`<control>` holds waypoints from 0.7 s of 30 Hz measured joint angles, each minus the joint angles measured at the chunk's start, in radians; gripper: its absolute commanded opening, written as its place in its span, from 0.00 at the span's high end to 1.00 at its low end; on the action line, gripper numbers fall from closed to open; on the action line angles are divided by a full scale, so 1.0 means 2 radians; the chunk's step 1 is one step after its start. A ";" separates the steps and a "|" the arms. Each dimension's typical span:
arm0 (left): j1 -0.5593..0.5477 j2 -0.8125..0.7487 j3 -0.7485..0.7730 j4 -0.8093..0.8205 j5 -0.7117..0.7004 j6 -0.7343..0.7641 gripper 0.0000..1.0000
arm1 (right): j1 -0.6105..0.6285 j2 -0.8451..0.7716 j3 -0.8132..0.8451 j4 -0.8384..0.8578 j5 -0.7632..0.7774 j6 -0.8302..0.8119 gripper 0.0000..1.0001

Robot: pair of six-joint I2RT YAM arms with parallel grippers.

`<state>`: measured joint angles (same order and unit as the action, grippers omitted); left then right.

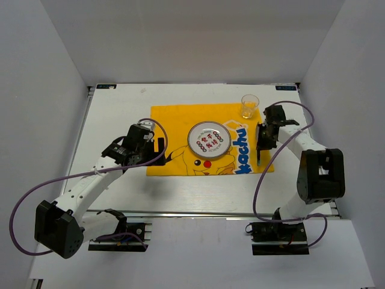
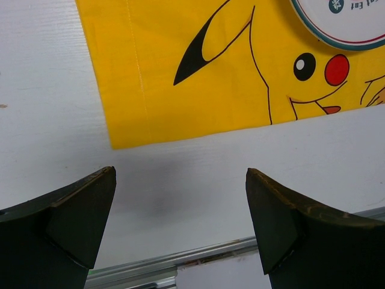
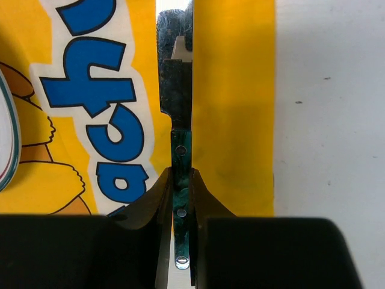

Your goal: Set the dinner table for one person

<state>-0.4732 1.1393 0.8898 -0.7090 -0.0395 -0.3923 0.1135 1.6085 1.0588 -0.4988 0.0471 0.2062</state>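
The white dinner table (image 1: 120, 102) carries a yellow Pikachu-print cloth (image 1: 174, 120). A round white plate (image 1: 209, 139) sits on the cloth's middle, and a clear glass (image 1: 249, 106) stands at its far right corner. My right gripper (image 3: 181, 180) is shut on a knife (image 3: 175, 90) by its green riveted handle. The blade lies over the cloth's right strip, between the blue lettering and the cloth's edge. In the top view this gripper (image 1: 260, 147) is right of the plate. My left gripper (image 2: 180, 173) is open and empty over bare table by the cloth's near left corner (image 2: 114, 144).
The table's metal front rail (image 2: 180, 262) runs just below the left fingers. White walls enclose the table on three sides. Purple cables loop off both arms. The plate's rim (image 2: 343, 33) shows at the top right of the left wrist view.
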 measured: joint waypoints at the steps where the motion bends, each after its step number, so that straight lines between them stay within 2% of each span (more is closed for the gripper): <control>1: 0.000 0.000 0.000 0.000 0.000 0.000 0.02 | 0.003 0.006 0.002 0.000 0.000 -0.001 1.00; 14: 0.000 0.002 0.000 0.004 0.010 0.002 0.02 | 0.017 0.073 0.020 0.018 0.012 -0.007 1.00; 15: 0.000 0.003 0.000 0.005 0.011 0.003 0.02 | 0.017 0.074 0.020 0.019 0.013 -0.008 0.90; 17: 0.000 0.005 0.000 0.005 0.012 0.004 0.02 | 0.017 0.075 0.020 0.023 0.014 -0.010 0.55; 18: 0.000 0.006 0.000 0.006 0.012 0.004 0.02 | 0.017 0.075 0.020 0.025 0.015 -0.007 0.46; 19: 0.000 0.006 0.000 0.005 0.012 0.004 0.02 | 0.017 0.075 0.020 0.028 0.015 -0.009 0.31; 21: 0.000 0.006 0.000 0.006 0.012 0.005 0.02 | 0.016 0.073 0.020 0.032 0.014 -0.008 0.24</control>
<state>-0.4732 1.1519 0.8890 -0.6975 -0.0147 -0.3820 0.1463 1.7538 1.0996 -0.4343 0.0757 0.1894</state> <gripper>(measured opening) 0.982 0.688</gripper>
